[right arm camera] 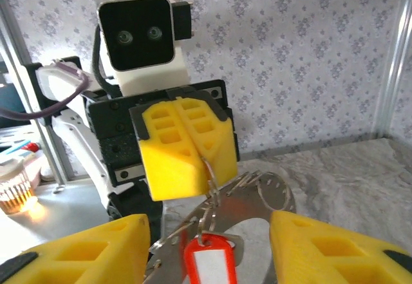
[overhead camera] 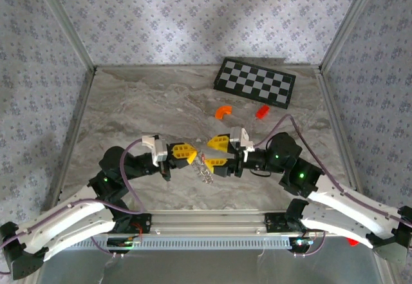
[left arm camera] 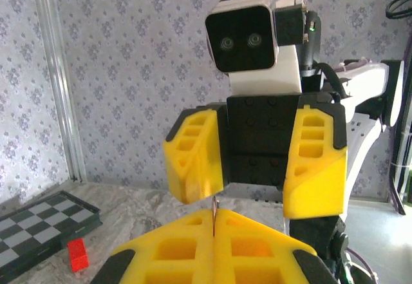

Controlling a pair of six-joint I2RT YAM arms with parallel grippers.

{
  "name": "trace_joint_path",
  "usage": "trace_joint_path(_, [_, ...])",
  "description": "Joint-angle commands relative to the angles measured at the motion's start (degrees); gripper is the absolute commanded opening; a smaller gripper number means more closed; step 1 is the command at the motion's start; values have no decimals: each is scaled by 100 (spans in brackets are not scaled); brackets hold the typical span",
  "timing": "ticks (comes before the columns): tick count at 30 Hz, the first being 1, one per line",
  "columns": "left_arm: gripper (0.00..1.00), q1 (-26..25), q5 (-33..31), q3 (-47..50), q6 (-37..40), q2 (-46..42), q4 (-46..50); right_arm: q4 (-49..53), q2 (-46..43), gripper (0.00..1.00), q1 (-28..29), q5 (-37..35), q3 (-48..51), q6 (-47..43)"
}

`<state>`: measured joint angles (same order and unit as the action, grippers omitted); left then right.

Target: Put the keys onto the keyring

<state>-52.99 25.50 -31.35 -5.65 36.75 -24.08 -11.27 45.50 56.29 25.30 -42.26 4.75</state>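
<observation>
My left gripper [overhead camera: 192, 153] is shut on the thin silvery keyring [right arm camera: 209, 168]. Its yellow fingers meet on the metal edge [left arm camera: 214, 214] in the left wrist view. Small linked rings hang from that grip, and on them a red plastic key tag. A wider toothed silvery loop [right arm camera: 270, 194] spreads behind it. The bundle dangles high above the table [overhead camera: 203, 169]. My right gripper [overhead camera: 207, 154] faces the left one from the right and stands open, one finger [right arm camera: 90, 252] on each side of the hanging key tag without touching it.
A black-and-white checkered board [overhead camera: 255, 82] lies at the back right. An orange arc piece [overhead camera: 223, 111] and a red brick [overhead camera: 262, 111] lie in front of it. Patterned walls and metal posts enclose the marble table [overhead camera: 141, 104].
</observation>
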Motion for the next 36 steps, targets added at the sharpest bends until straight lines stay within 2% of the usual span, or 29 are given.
trace_joint_path(1, [0, -37, -28, -20, -68, -78, -673, -251, 23, 50, 66, 210, -239, 166])
trace_joint_path(14, [0, -63, 295, -131, -147, 146, -653, -197, 169, 43, 92, 250, -341, 78])
trace_joint_path(23, [0, -119, 316, -169, -124, 271, -636, -104, 187, 31, 92, 230, -257, 76])
trace_joint_path(27, [0, -124, 321, -170, -113, 264, -625, -121, 102, 31, 92, 117, -153, 96])
trace_joint_path(32, [0, -124, 351, -222, -91, 229, -531, -121, 119, 39, 92, 117, -67, 105])
trace_joint_path(36, [0, -129, 351, -231, -65, 209, -480, -119, 144, 39, 74, 168, -62, 113])
